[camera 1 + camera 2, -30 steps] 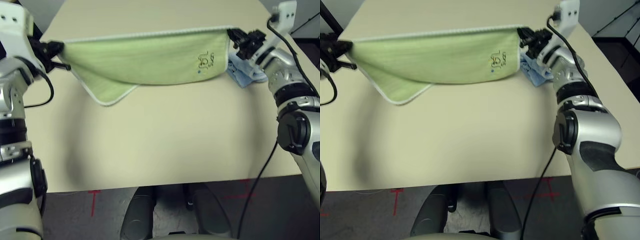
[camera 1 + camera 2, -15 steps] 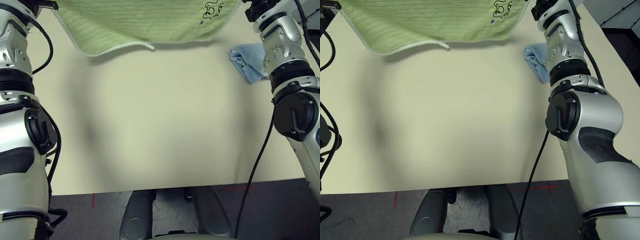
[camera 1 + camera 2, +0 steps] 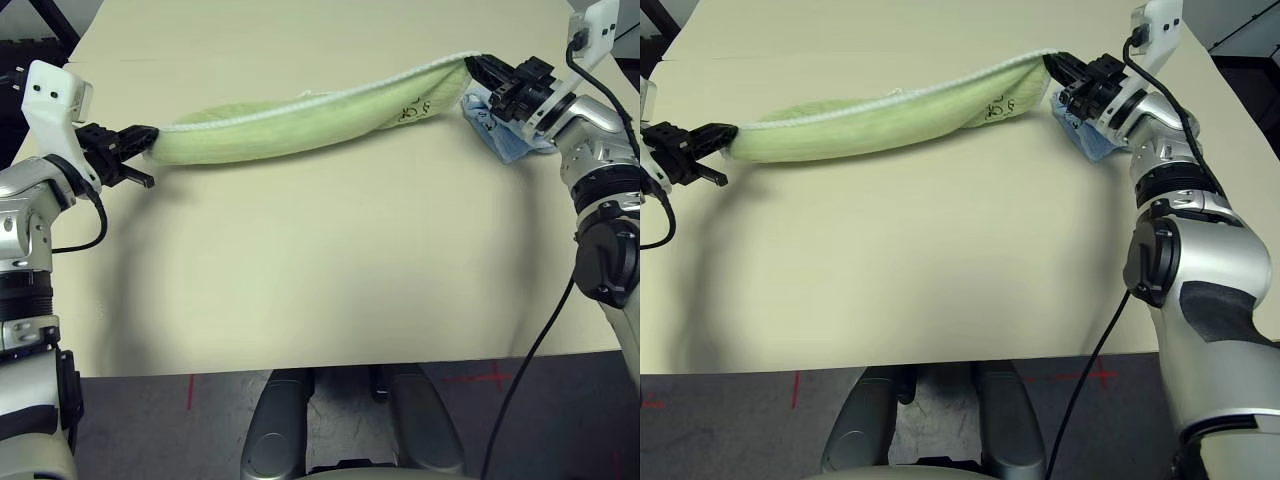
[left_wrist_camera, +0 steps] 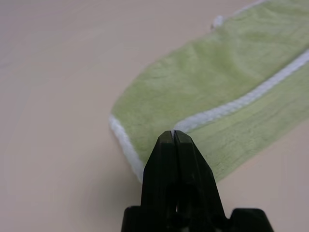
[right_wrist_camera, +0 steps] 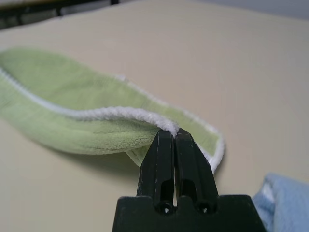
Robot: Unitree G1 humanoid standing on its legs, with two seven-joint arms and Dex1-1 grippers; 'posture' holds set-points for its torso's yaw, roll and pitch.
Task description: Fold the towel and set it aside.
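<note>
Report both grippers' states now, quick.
Left gripper: shut on the green towel's white-edged corner.
Right gripper: shut on the towel's other corner.

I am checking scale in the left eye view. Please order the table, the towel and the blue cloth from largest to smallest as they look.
1. Table
2. Towel
3. Blue cloth, partly hidden behind the right gripper.

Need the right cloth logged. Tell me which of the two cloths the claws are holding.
The green towel, pinched at each end by the left claw and right claw. The blue cloth lies loose beside the right claw.
</note>
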